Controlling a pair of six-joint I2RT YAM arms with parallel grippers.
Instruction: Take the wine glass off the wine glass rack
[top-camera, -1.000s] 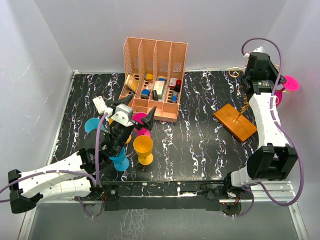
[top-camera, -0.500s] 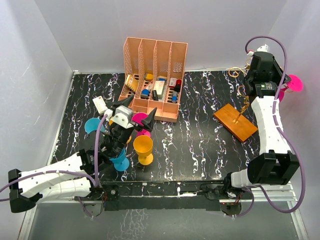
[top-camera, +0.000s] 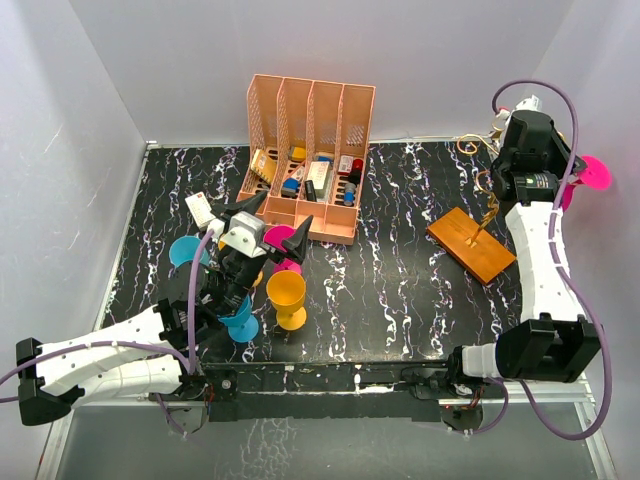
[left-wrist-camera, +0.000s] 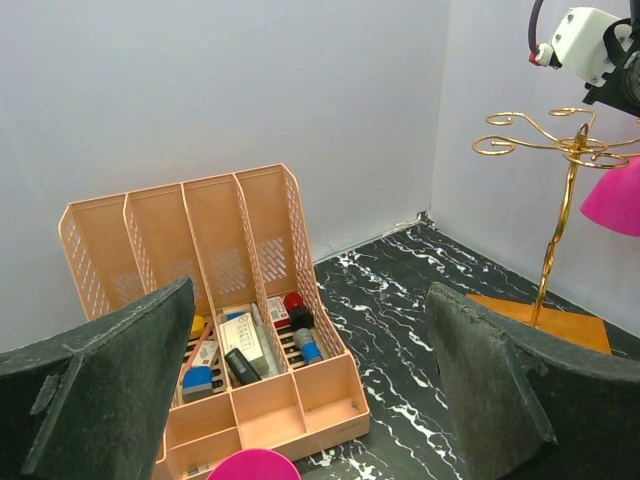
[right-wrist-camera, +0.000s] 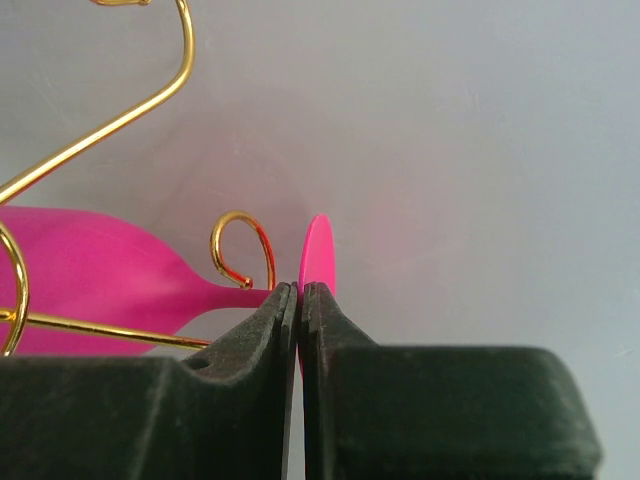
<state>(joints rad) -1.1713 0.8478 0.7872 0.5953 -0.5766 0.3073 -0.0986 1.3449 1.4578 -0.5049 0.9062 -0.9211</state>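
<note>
The pink wine glass (right-wrist-camera: 90, 270) hangs by its stem in a curled hook of the gold wire rack (right-wrist-camera: 240, 250). My right gripper (right-wrist-camera: 300, 290) is shut on the glass's thin round foot (right-wrist-camera: 318, 250), edge-on between the pads. In the top view the foot (top-camera: 592, 172) shows right of the right gripper (top-camera: 568, 176), beyond the rack's wooden base (top-camera: 470, 245). The left wrist view shows the rack (left-wrist-camera: 560, 150) and the glass bowl (left-wrist-camera: 615, 195) at far right. My left gripper (top-camera: 265, 218) is open and empty over the table's left side.
A peach-pink slotted organizer (top-camera: 305, 150) with small items stands at the back centre. An orange goblet (top-camera: 286, 297), a blue one (top-camera: 240, 322), a cyan one (top-camera: 186, 250) and a pink one (top-camera: 283, 242) stand around the left gripper. Grey walls close in on three sides.
My right wrist has shifted slightly right, carrying the pink foot outward along the hook. The left arm has not moved.
</note>
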